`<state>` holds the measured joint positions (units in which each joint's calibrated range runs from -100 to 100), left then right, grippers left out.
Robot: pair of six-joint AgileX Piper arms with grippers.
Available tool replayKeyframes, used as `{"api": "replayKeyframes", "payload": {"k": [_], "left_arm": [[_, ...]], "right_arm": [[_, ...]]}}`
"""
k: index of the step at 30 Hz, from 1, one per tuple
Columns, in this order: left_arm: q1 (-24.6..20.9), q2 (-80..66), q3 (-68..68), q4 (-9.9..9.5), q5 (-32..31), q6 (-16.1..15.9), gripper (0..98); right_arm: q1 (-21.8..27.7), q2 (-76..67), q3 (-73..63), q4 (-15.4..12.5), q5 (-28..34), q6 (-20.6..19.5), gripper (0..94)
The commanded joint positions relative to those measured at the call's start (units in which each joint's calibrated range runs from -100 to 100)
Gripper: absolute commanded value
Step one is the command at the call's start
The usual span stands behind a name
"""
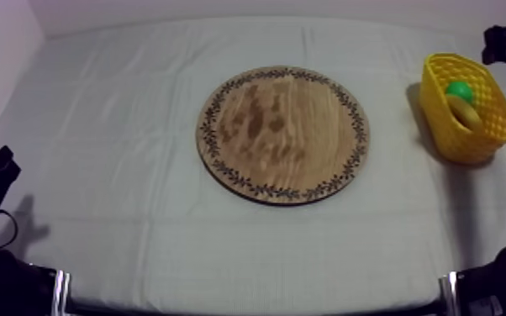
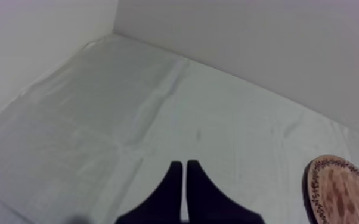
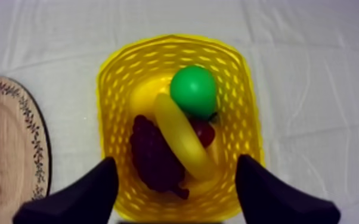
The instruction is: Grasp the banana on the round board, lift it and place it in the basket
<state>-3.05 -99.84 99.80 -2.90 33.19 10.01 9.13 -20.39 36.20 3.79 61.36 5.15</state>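
Banana (image 3: 182, 140) lies in the basket (image 3: 107, 89), across the grapes (image 3: 152, 152) and against the pear (image 3: 194, 90). My right gripper (image 3: 177, 164) hangs over the basket, fingers wide apart, holding nothing. My left gripper (image 2: 185, 164) is over the cloth (image 2: 128, 107) well to the left of the board (image 2: 343, 190), fingers pressed together, empty.

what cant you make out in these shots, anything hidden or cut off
1. Right wrist view: the small red fruit is mostly covered by the banana and pear.
2. Top view: the grapes are hidden behind the wall of the yellow basket.
3. Both wrist views: the wooden board is cut off by the picture edge.
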Motion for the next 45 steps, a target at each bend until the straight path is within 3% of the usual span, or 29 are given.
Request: {"api": "replayKeyframes", "payload": {"k": [1, 12, 21, 27, 35, 37, 40, 45], "left_arm": [[0.0, 0.0, 0.0, 0.00, 0.0, 0.0, 0.1], [0.0, 0.0, 0.0, 0.00, 0.0, 0.0, 0.1], [0.0, 0.0, 0.0, 0.00, 0.0, 0.0, 0.1], [0.0, 0.0, 0.0, 0.00, 0.0, 0.0, 0.1], [0.0, 0.0, 0.0, 0.00, 0.0, 0.0, 0.1], [0.0, 0.0, 0.0, 0.00, 0.0, 0.0, 0.1], [0.0, 0.0, 0.0, 0.00, 0.0, 0.0, 0.1], [0.0, 0.0, 0.0, 0.00, 0.0, 0.0, 0.1]], "right_arm": [[0.2, -8.0, 6.7, -0.6, -2.9, 0.6, 53.0], [3.2, -32.9, 30.3, -7.0, -13.6, 10.7, 37.0], [7.2, -50.2, 41.0, -16.0, -15.5, 21.3, 17.5], [7.0, -57.0, 45.6, -19.4, -16.4, 23.7, 4.1], [6.0, -64.3, 52.8, -24.7, -17.4, 26.3, 0.5], [5.2, -66.0, 54.7, -24.7, -17.9, 25.6, 0.4], [3.6, -68.7, 56.3, -22.2, -17.9, 21.4, 0.4], [-2.3, -73.8, 59.2, -13.2, -17.5, 8.6, 0.3]]}}
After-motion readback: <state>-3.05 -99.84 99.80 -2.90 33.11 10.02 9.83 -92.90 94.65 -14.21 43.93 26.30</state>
